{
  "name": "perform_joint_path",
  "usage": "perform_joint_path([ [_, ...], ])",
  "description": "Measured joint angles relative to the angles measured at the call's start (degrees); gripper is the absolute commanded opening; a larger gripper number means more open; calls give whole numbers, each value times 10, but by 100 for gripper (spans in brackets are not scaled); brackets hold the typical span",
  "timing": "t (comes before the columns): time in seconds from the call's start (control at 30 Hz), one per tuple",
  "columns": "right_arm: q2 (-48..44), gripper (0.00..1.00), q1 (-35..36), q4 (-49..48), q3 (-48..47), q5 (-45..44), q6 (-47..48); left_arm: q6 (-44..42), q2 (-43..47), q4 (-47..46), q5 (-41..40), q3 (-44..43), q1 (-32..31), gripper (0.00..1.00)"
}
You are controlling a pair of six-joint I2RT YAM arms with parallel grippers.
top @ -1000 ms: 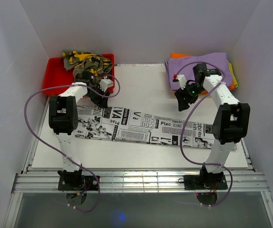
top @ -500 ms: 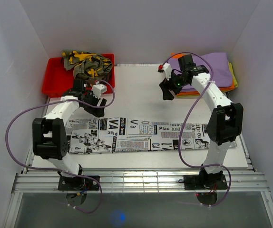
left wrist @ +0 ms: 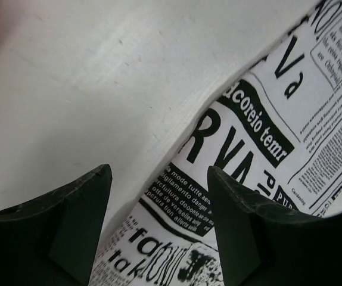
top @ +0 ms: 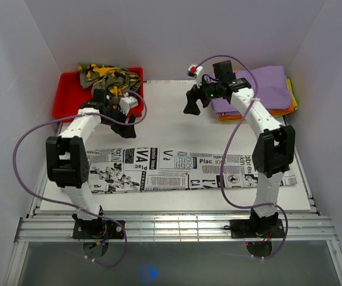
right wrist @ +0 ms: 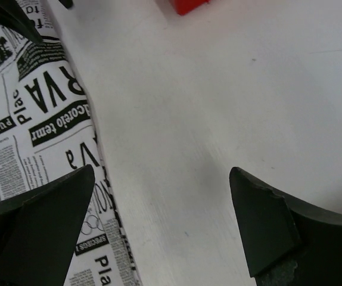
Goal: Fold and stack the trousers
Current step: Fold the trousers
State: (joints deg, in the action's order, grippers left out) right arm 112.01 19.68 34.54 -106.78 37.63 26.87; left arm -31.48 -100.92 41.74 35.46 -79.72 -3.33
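Observation:
The newspaper-print trousers [top: 189, 170] lie flat in a long strip across the white table [top: 165, 119]. My left gripper [top: 128, 121] is open and empty, above the table just behind the strip's left part. In the left wrist view the gripper [left wrist: 158, 173] hangs over the print fabric [left wrist: 260, 125]. My right gripper [top: 190, 106] is open and empty over bare table at the back middle. In the right wrist view the gripper [right wrist: 162, 173] is over the table, with the trousers [right wrist: 34, 119] at the left.
A red bin [top: 70, 95] at the back left holds a camouflage garment [top: 108, 77]; its corner shows in the right wrist view [right wrist: 186, 6]. A folded purple cloth [top: 263, 89] lies on orange ones at the back right. White walls enclose the table.
The right gripper swung left and back, from beside the purple stack to the back middle. The left gripper drew back from the trousers' far edge. The trousers settled slightly nearer and flatter.

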Motion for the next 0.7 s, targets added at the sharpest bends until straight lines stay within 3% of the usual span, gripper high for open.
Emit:
perform_joint_path([
  [0.03,19,95,10,0,-12,5,-15,-15,-29,15,11,-1,0,75],
  [0.2,56,91,51,-7,28,20,-95,-51,-142,52,48,-1,7,73],
  [0.37,77,91,73,-21,37,20,-143,-77,-159,69,74,-25,14,59],
  [0.47,80,91,81,-30,37,21,-159,-97,-176,85,101,-26,14,44],
  [0.7,102,90,85,-33,33,25,-173,-136,-184,129,147,-26,14,43],
])
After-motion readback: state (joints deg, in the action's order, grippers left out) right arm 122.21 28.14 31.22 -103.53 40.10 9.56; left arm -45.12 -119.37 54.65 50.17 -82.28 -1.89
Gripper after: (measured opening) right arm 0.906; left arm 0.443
